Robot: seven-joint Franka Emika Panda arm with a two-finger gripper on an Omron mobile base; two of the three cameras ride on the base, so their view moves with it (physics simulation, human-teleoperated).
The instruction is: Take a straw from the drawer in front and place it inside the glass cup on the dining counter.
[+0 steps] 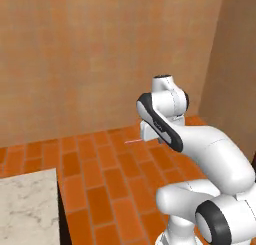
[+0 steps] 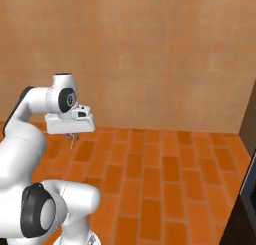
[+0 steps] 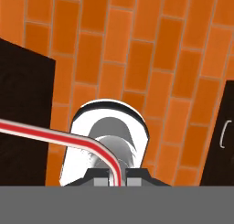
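Straw [image 3: 68, 138], thin, red-and-white striped, bent near the tip, clamped between the two small dark fingertips of the two-finger gripper [image 3: 118, 182] on the white arm. Seen along the hand as a long stripe running off from the jaws toward the side edge; in the left base view visible as a short pale-red sliver [image 1: 133, 141] poking out beside the wrist, above the orange brick-tiled floor [image 1: 100, 189]. Jaws closed tight on the bent end. Held high over that floor, well apart from the beige-white veined marble corner of the dining counter [image 1: 27, 209], which lies low and to the arm's left. No glass cup to be made out from here. Step in hand, by judgement: carrying, with the pick from the drawer done. Next move likely calls for turning or driving toward the marble counter, finding the cup, then bringing the straw upright over its mouth before letting go.
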